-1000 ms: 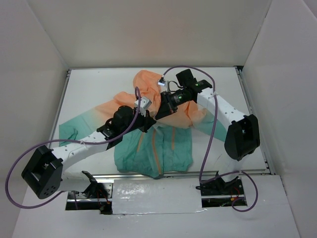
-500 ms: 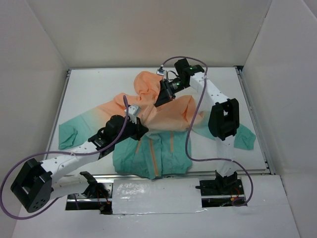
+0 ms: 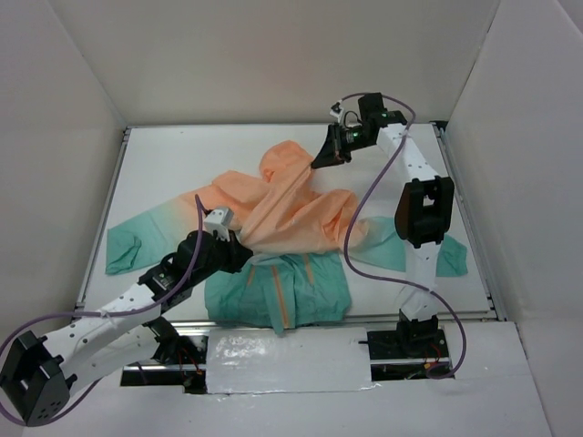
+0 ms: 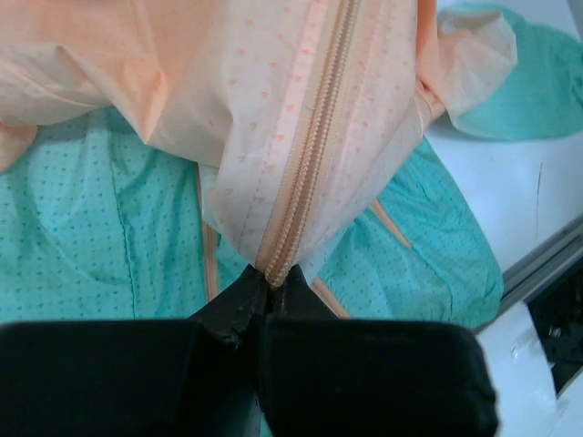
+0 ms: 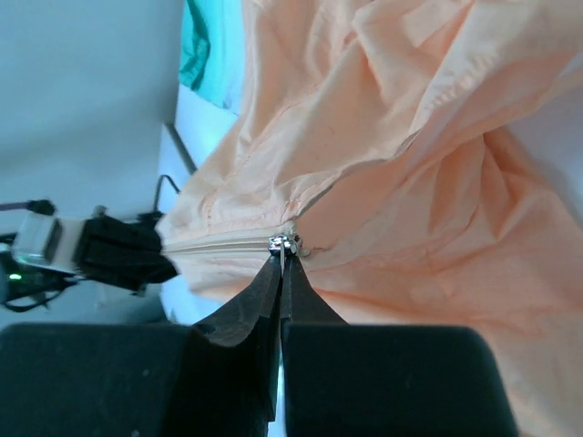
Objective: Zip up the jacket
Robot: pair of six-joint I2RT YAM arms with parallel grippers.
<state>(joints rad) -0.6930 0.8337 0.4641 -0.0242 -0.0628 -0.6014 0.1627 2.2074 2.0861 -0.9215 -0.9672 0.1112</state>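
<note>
The jacket lies on the table, orange-peach at the far end and teal at the near hem. Its front is lifted into a taut ridge between my two grippers. My left gripper is shut on the lower end of the pale zipper, with teal hem fabric beneath. My right gripper is shut on the metal zipper pull, near the hood. The closed zipper line runs from the pull toward my left gripper, seen in the right wrist view.
Teal sleeve ends lie at the left and right. White walls enclose the table on three sides. A metal rail runs along the near edge. Purple cables loop from both arms.
My right gripper has moved away toward the far right along the zipper, up to the hood. My left gripper has drawn back toward the near left, stretching the jacket front taut.
</note>
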